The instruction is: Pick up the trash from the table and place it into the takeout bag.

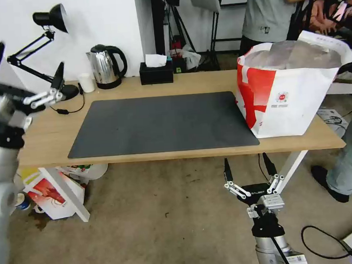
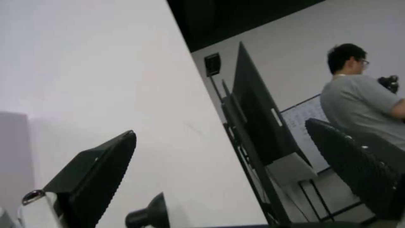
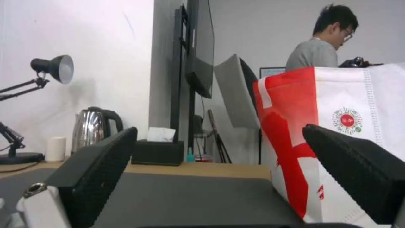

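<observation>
The takeout bag point(image 1: 294, 99), white with a red side panel, stands open at the right end of the table point(image 1: 47, 137), beside the dark grey mat point(image 1: 163, 123). Its silver lining shows at the top; what is inside is hidden. The trash is out of view. My left gripper point(image 1: 26, 65) is raised over the table's left end, open and holding nothing. My right gripper point(image 1: 246, 161) hangs open below the table's front edge, pointing up. In the right wrist view the open gripper point(image 3: 220, 128) faces the takeout bag point(image 3: 350, 104) across the mat. The left wrist view has the open gripper point(image 2: 220, 128) facing a wall.
A black desk lamp point(image 1: 49, 20), a small white cup point(image 1: 86, 82), a steel kettle point(image 1: 105, 66) and a black tissue box point(image 1: 155, 71) line the table's back edge. A smaller crayfish-printed bag point(image 1: 48, 197) sits on the floor under the left end. People stand behind and right of the table.
</observation>
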